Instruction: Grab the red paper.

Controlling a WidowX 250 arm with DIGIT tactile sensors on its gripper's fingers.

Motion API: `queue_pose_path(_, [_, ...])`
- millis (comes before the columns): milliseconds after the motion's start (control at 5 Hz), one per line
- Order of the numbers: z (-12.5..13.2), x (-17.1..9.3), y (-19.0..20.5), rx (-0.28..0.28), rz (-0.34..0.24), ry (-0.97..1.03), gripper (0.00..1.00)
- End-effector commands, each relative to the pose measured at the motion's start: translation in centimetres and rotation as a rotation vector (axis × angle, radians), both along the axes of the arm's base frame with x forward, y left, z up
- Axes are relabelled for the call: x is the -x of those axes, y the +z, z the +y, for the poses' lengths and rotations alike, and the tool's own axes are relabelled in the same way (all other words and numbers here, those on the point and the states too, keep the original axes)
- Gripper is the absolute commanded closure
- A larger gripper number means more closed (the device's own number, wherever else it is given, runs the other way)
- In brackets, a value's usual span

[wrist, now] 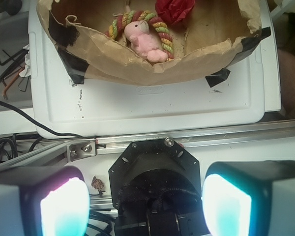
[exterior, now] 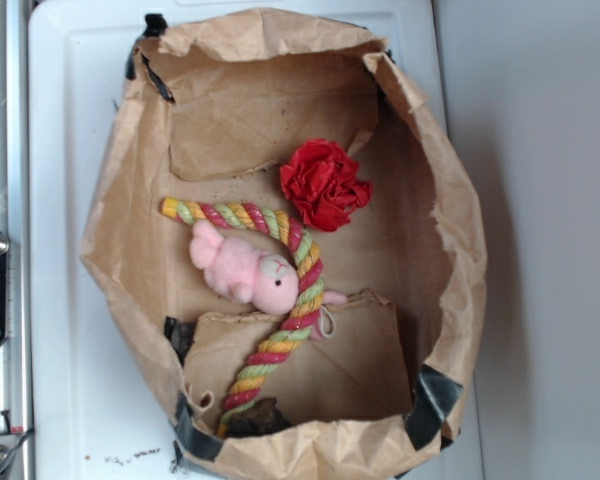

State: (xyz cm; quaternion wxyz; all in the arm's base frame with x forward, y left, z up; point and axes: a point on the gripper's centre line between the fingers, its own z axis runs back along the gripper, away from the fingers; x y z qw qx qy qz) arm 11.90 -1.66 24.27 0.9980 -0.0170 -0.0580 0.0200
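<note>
The red paper is a crumpled, rose-like wad lying inside the brown paper bag, right of centre toward the back. In the wrist view the red paper shows at the top edge, partly cut off. My gripper is open, its two glowing pads far apart, and it hangs above the robot base, well short of the bag. Nothing sits between its fingers. The gripper does not appear in the exterior view.
A red-yellow-green twisted rope curves through the bag, with a pink plush bunny lying against it. A dark lump sits by the bag's front wall. The bag rests on a white tray. Metal rail and cables lie below the tray.
</note>
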Motion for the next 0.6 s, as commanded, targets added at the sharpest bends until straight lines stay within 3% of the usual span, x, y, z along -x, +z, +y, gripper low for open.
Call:
queue_pose_path(0, [0.0,0.0,0.0,0.0,0.0,0.0,0.0])
queue_pose_path(200, [0.8,-1.9,0.2,0.02,-0.024,0.045,0.0])
queue_pose_path(400, [0.6,-1.6,0.5,0.01,-0.049,0.09,0.0])
